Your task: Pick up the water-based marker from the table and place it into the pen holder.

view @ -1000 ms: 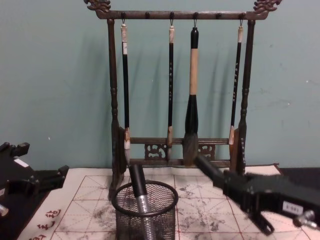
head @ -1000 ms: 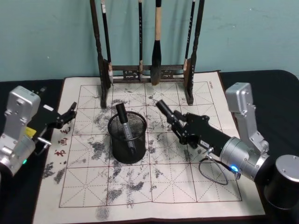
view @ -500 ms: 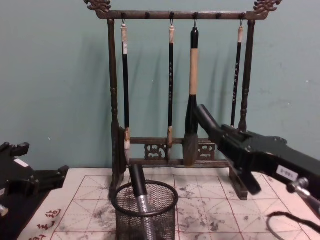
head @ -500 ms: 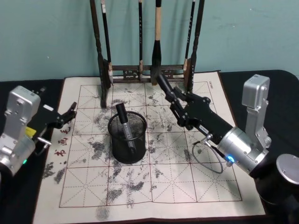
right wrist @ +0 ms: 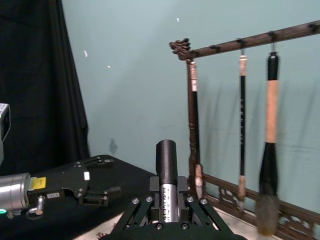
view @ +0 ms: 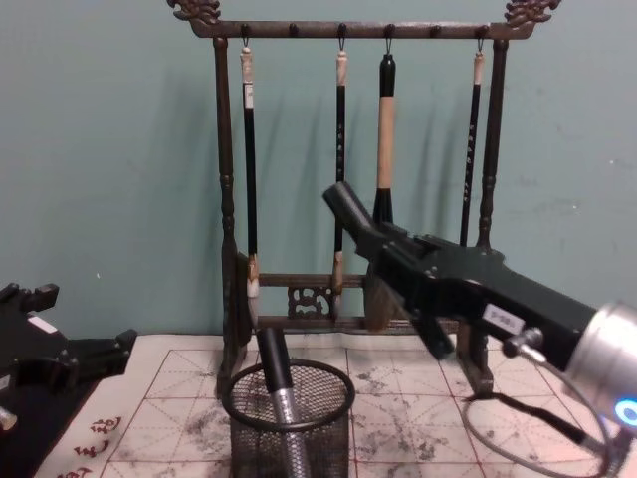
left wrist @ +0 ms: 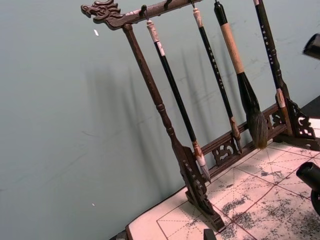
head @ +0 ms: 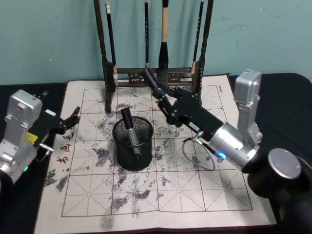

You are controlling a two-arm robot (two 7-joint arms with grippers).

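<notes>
Marker (right wrist: 166, 156) clamped in right pincer (right wrist: 168, 186), aloft

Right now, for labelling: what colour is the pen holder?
The pen holder is black mesh; head view.

The right gripper (head: 167, 100), clamped on the marker (head: 153, 82), has risen and swung toward the robot's left. The pen holder (head: 126, 155), earlier roughly level with and beside the fingers, now lies below and just left of them.
</notes>
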